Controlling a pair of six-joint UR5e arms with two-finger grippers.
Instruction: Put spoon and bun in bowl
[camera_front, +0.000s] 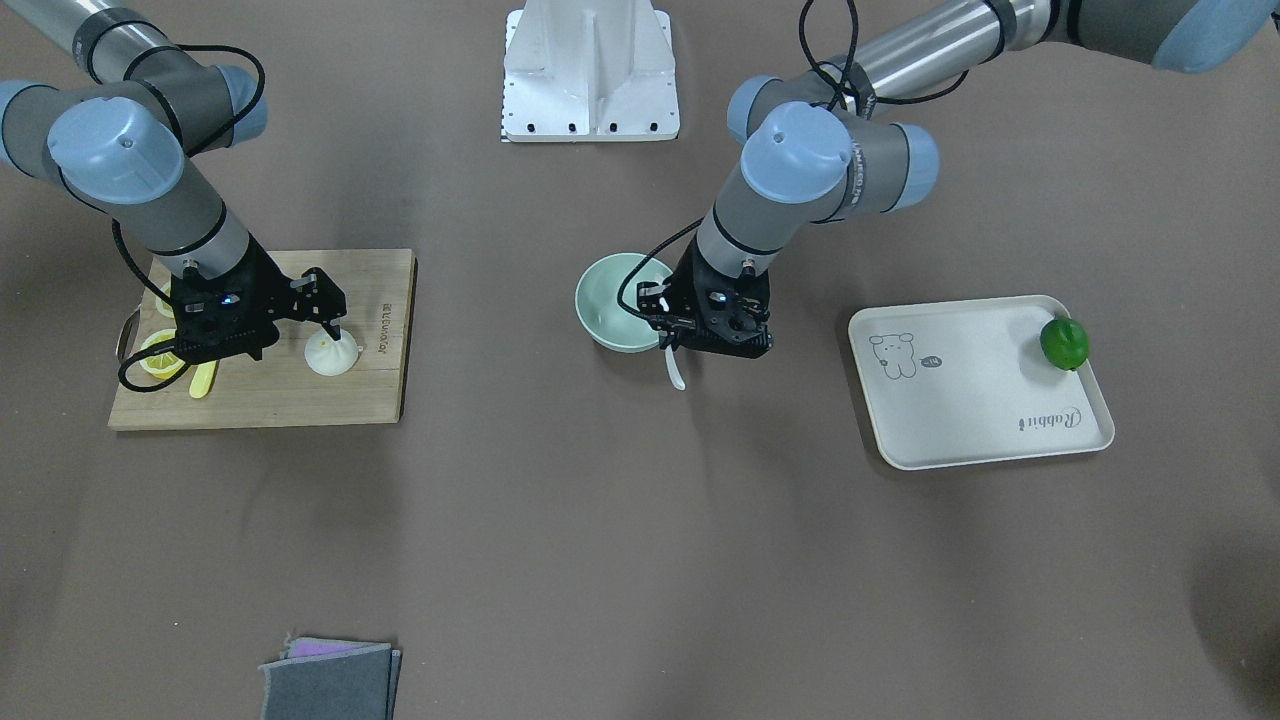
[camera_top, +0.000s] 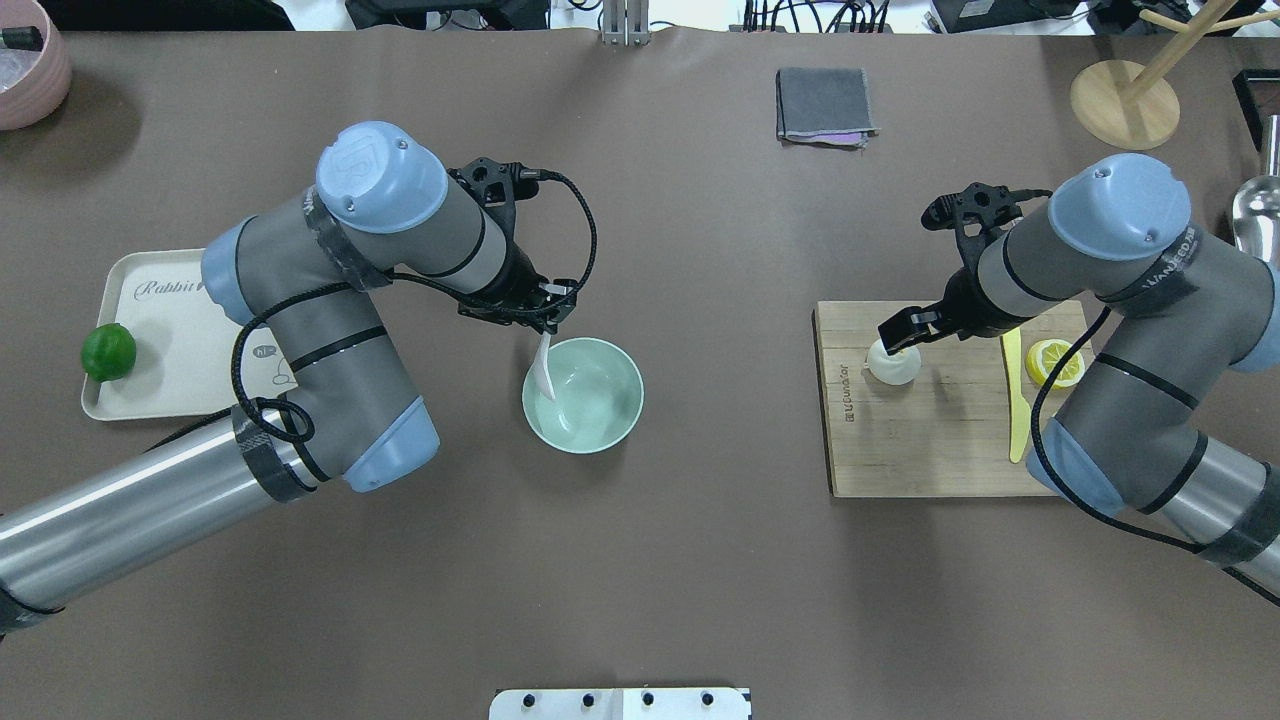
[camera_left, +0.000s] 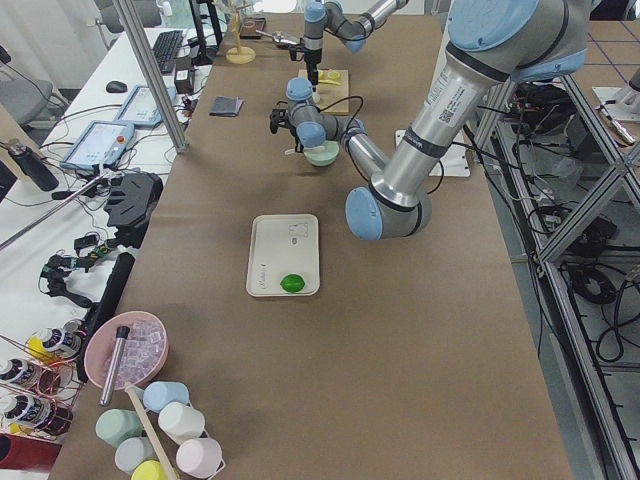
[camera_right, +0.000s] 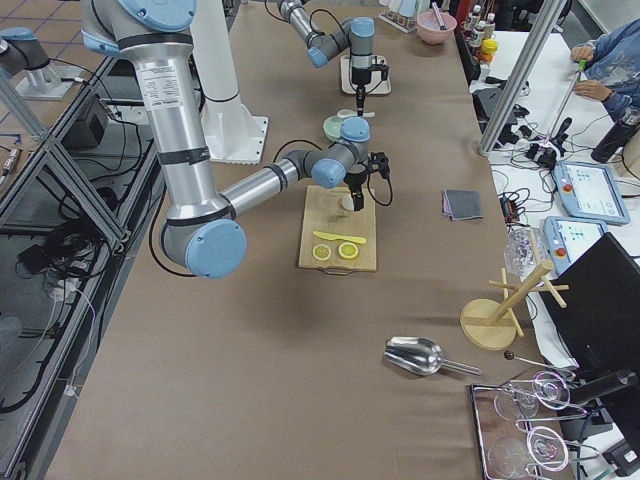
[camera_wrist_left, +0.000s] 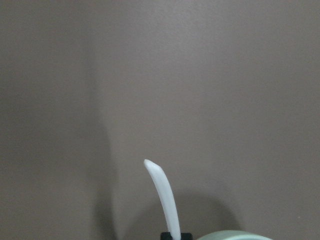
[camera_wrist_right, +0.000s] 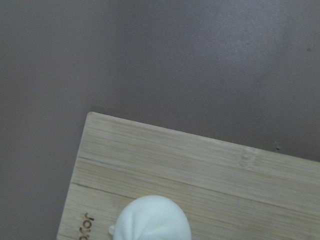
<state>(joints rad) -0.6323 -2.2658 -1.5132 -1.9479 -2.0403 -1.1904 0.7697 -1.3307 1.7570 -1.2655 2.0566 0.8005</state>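
The white spoon hangs from my left gripper, which is shut on it, at the left rim of the mint-green bowl. In the left wrist view the spoon sticks out past the fingertips, with the bowl rim at the bottom edge. The bun sits on the wooden board. My right gripper hovers right over the bun and looks open. The bun also shows in the right wrist view and the front view.
A yellow knife and lemon slices lie on the board's right part. A white tray with a green lime lies at the left. A grey cloth lies at the far edge.
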